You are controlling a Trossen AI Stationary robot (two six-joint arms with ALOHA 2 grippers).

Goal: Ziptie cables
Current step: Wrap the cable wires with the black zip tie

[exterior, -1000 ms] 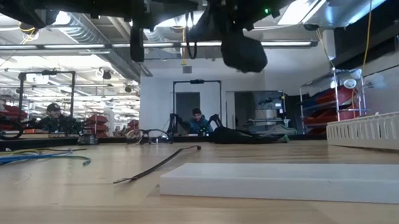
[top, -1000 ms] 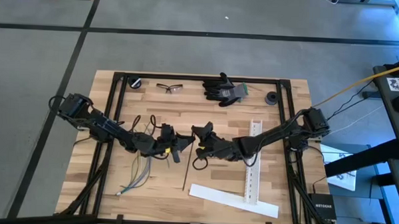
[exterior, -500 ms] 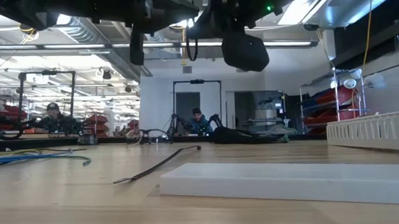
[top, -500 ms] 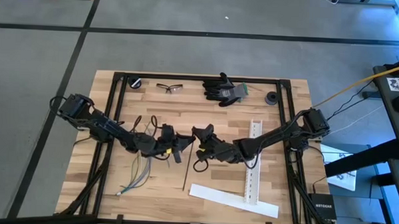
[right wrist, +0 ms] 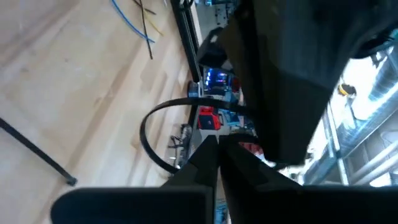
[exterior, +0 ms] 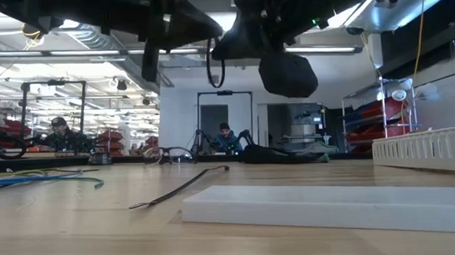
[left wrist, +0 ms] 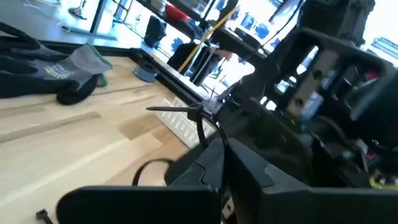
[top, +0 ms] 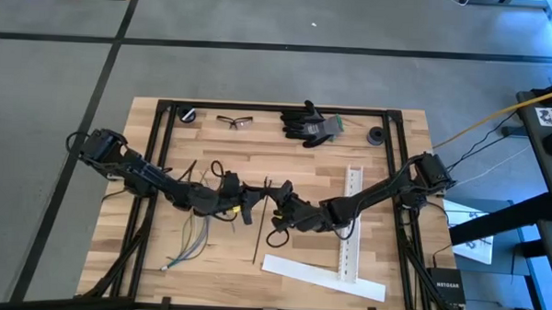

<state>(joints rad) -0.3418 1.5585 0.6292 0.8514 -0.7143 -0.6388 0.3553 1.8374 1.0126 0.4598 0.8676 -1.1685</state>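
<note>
One black ziptie, bent into a loop point(top: 275, 234), hangs in the air over the table's middle between my two grippers; the low view shows the loop point(exterior: 211, 63) well above the wood. My left gripper point(top: 249, 205) and my right gripper point(top: 276, 197) face each other closely, each shut on this ziptie. A second ziptie point(top: 256, 239) lies straight on the table just near of them. The cables point(top: 190, 237), thin pale wires, lie limp on the table under my left arm. My left gripper pinches the looped ziptie's strip point(left wrist: 208, 132) between its shut fingers, coming level from the table's left. The strip runs on from the fingertips to a crossing point where the tail point(left wrist: 168, 109) sticks out sideways. It is clear of the table. My right gripper pinches the same ziptie's strip point(right wrist: 198, 144) between its shut fingers, coming from the table's right and slanting slightly down. The loop point(right wrist: 148, 132) bows out beside the fingertips and hangs clear of the wood.
Black gloves point(top: 306, 124), safety glasses point(top: 235, 121) and two small black round parts point(top: 187, 114) point(top: 376, 135) lie along the far edge. A white perforated strip point(top: 350, 222) and a flat white strip point(top: 322, 276) lie at the near right. People sit in the room behind.
My right gripper has sunk a little and drifted toward the near edge, carrying the ziptie loop lower with it. My left gripper has tipped slightly at the wrist while sinking a little. Both stay shut.
</note>
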